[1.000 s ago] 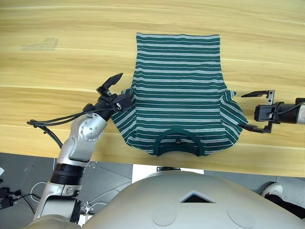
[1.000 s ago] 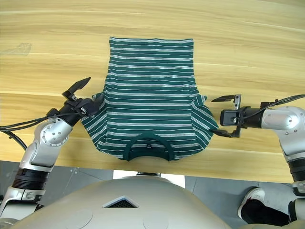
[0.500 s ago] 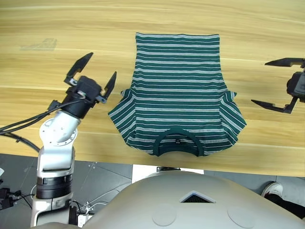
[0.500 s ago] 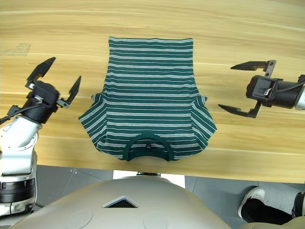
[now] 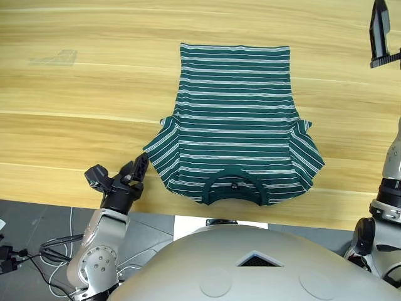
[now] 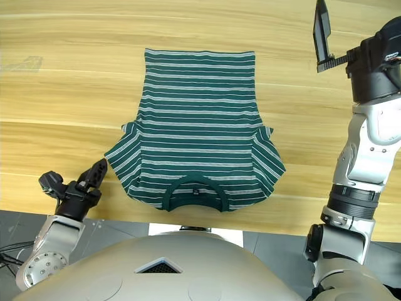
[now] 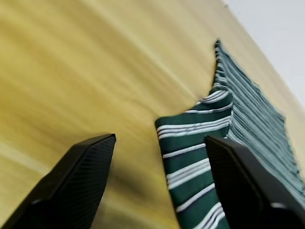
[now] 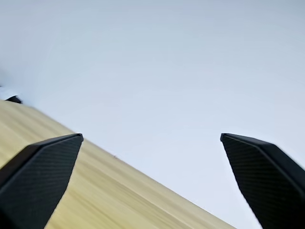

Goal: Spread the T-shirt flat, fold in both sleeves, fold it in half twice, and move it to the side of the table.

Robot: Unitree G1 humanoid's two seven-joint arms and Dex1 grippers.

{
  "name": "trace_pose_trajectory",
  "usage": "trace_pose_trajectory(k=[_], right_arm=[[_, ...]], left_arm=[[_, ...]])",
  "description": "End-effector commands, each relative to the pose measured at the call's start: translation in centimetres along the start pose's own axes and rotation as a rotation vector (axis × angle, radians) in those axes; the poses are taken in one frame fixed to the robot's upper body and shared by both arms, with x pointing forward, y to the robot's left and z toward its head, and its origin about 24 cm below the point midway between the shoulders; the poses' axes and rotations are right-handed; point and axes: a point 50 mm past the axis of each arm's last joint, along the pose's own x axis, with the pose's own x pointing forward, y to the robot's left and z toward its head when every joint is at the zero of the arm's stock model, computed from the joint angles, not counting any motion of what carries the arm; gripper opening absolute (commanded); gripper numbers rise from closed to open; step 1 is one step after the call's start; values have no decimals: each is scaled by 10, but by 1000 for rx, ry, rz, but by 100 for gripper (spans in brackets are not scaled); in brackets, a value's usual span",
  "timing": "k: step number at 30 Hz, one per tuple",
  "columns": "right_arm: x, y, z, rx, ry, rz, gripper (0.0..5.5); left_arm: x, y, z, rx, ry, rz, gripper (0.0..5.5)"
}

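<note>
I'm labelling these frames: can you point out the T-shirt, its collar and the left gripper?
T-shirt (image 5: pixel 233 106): left eye view, middle of the striped body.
collar (image 5: pixel 235 170): left eye view, top of the dark green band.
left gripper (image 7: pixel 161 139): left wrist view, midway between its fingertips.

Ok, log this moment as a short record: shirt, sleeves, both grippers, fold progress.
T-shirt: green striped, spread flat on the wooden table, collar toward the robot
Sleeves: left sleeve and right sleeve both out, not folded in
Left gripper: open, low at the near table edge, close beside the left sleeve, gripping nothing
Right gripper: open, raised above the table's far right, holding nothing
Progress: spread done; no fold made yet
</note>
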Motion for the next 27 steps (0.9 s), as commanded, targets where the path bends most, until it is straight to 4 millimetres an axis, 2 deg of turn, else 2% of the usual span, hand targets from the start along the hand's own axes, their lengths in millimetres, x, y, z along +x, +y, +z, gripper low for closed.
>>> trace_pose_trajectory(k=[1, 6, 18, 25, 27], right_arm=[[0, -2, 1, -15, -13, -30, 535], [-1, -1, 2, -31, -19, -24, 535], [1, 1, -4, -43, -9, -4, 540], [-1, 4, -7, -43, -1, 2, 540], [-2, 4, -8, -44, 3, 2, 540]], left_arm=[[8, 13, -13, -70, 67, 77, 346], [16, 17, -16, -75, 59, 85, 346], [19, 10, -31, -19, 118, 21, 133], [21, 13, -32, -1, 97, 38, 12], [22, 13, -31, -1, 92, 38, 4]])
